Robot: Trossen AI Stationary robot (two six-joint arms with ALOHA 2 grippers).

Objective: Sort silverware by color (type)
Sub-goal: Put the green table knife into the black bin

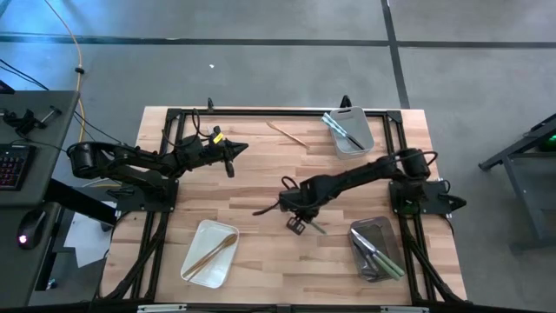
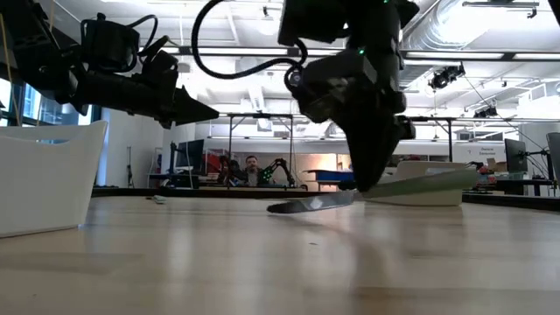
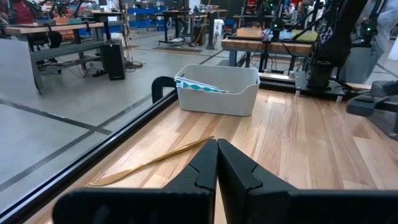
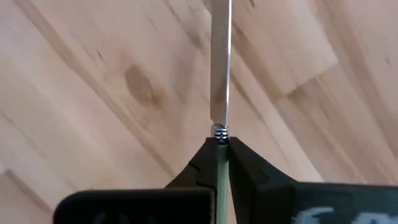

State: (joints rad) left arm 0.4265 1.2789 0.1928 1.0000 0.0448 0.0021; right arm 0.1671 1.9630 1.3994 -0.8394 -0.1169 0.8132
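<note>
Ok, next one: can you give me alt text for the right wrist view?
The right gripper has its dark fingers shut on a knife, gripping the pale green handle just behind a small silver collar. The silver blade points straight ahead over the light wooden table.

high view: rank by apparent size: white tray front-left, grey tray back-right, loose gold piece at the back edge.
1. white tray
2. grey tray, slightly smaller, close enough to be unsure
3. gold piece, clearly smallest
</note>
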